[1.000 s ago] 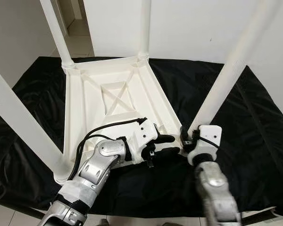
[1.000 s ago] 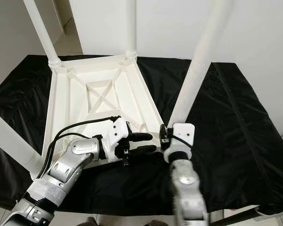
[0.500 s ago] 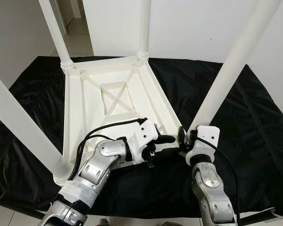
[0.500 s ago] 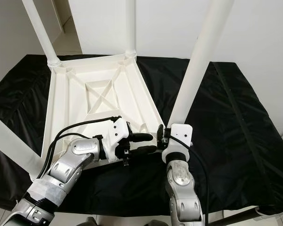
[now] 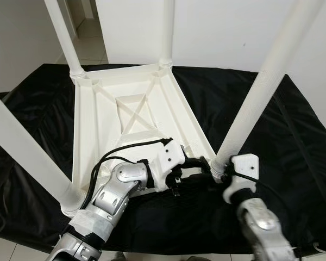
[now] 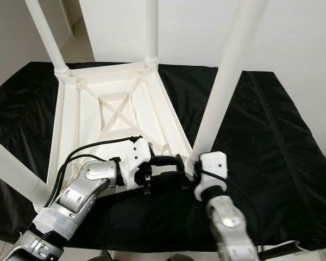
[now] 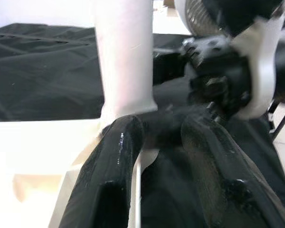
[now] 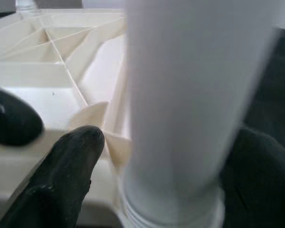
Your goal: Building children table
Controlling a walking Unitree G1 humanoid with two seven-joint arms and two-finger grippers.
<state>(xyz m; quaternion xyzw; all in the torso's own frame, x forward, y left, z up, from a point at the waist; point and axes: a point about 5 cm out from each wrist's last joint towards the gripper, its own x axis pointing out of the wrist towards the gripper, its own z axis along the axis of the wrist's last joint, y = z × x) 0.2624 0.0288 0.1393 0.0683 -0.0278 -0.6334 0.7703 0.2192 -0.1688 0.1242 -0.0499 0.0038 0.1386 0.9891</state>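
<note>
A white plastic children's table (image 5: 84, 136) lies upside down on a black cloth. Its near-right leg (image 5: 261, 81) rises slanted from the near-right corner. My right gripper (image 5: 220, 173) is open around that leg's base, one black finger (image 8: 61, 180) on each side of it. My left gripper (image 5: 198, 166) reaches along the near rim toward the same corner. It is open astride the rim, with one finger (image 7: 114, 166) inside the table and the other outside. The two grippers nearly touch at the corner.
Three more white legs stand up from the other corners: far left (image 5: 62, 32), far right (image 5: 167, 32), near left (image 5: 22, 147). The black cloth (image 5: 293, 136) spreads wide on every side, and a white wall stands behind.
My right gripper and the leg base have shifted slightly toward me and to the right, and the leg leans about as much as before. My left gripper has slid a little closer to the corner.
</note>
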